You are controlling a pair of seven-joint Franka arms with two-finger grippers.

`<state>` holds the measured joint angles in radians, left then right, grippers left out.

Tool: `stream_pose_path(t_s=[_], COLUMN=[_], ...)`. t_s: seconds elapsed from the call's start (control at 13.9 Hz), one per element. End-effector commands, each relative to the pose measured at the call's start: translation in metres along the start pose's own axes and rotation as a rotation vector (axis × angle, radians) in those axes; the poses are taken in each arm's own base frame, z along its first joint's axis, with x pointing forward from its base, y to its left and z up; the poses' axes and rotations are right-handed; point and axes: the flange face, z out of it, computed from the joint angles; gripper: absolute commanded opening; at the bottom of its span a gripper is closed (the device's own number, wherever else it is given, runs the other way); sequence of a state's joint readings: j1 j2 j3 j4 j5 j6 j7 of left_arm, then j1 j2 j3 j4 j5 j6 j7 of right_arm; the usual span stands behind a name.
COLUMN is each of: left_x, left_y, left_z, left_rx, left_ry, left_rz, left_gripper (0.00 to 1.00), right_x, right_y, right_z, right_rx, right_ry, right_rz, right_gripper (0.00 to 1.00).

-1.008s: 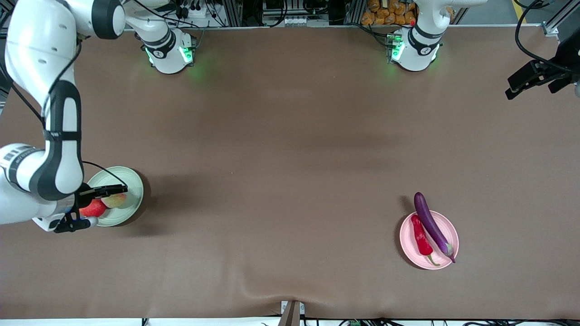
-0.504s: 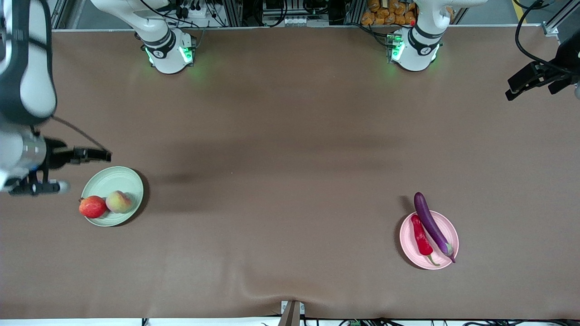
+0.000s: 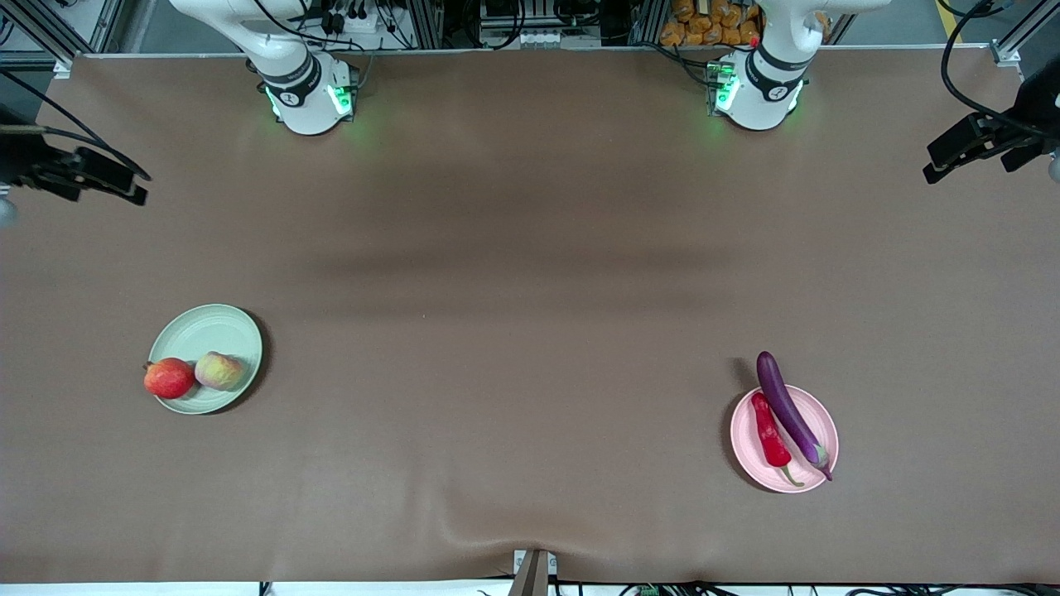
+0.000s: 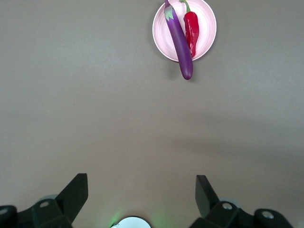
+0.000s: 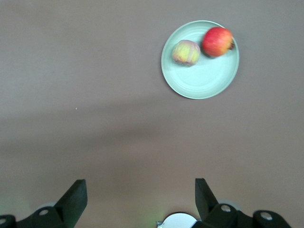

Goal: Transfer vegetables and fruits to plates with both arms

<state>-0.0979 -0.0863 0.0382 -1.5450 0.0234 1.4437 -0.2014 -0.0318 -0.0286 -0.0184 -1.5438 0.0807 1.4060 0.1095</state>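
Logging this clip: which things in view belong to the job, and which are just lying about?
Job:
- green plate holding red fruit and pale fruit
- pink plate holding eggplant and chili
- left gripper and right gripper, both open and raised at the table's ends

Lying about:
- brown table only

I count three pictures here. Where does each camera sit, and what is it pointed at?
Front view: high across the table, facing both arm bases; left gripper and right gripper wait, open, at the table's ends.
Left wrist view: on the left arm, looking down at the pink plate with eggplant and chili pepper; open fingers show.
Right wrist view: on the right arm, over the green plate with two fruits.
Both plates also show in front.
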Motion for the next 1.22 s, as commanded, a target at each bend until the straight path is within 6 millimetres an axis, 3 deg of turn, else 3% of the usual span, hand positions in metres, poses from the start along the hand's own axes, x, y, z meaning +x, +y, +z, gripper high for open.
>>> stream_pose_path(t_s=[0.0, 1.15], left_x=[-0.001, -0.009], left_y=[0.0, 0.008], left_z=[-0.002, -0.001], left_rx=[-0.002, 0.005], left_ry=[-0.016, -0.047], left_rz=[0.021, 0.036], left_gripper=[1.0, 1.0], right_x=[-0.002, 0.002], right_y=[-0.008, -0.015], right_z=[0.003, -0.006], right_rx=[-0.079, -0.089], right_ry=[0.004, 0.063], right_rz=[0.014, -0.121], right_gripper=[1.0, 1.0])
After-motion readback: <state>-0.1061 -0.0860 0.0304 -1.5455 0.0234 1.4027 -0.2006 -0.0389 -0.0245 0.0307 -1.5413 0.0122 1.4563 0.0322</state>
